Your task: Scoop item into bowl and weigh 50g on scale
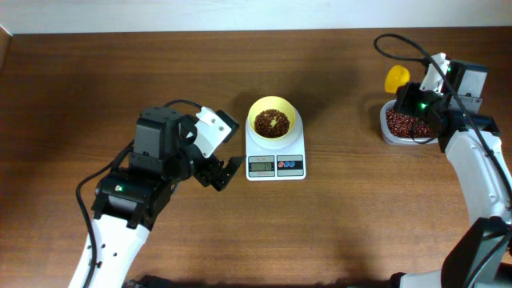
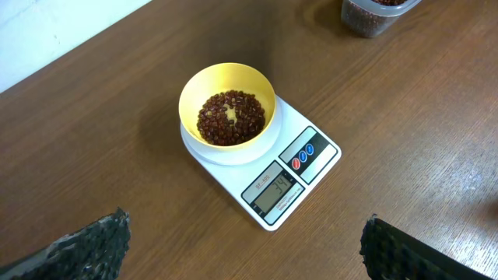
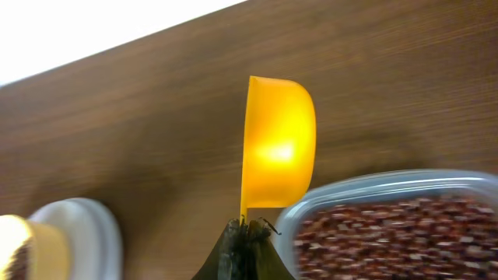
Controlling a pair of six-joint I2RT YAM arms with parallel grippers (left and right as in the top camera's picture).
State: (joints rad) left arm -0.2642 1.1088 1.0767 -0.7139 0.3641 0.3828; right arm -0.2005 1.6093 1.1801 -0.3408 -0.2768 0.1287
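The right fingers (image 3: 243,250) are pinched fully together on the thin handle end of the yellow scoop (image 3: 277,148). Its cup is turned on edge just beside the clear tub (image 3: 366,189), and I cannot tell whether it carries anything. The left fingers (image 2: 87,247) stand spread wide with nothing between them, high over the tabletop (image 2: 436,117) and short of the scale (image 2: 331,149). The beans (image 2: 231,117) are in two places: a shallow heap in the pale-yellow bowl (image 2: 191,92), which sits on the scale's platform, and the larger stock in the tub. They look small, hard, smooth and loose, so they should pour and roll freely and scatter at any tilt. They are not something to pinch, and the scoop is the way to move them. The scoop looks like light, stiff plastic. Held at the very end of its slim handle, it could twist once loaded, so the cup should travel level. The bowl looks light and could slide if knocked. If it needs steadying, its rim is the place to hold.
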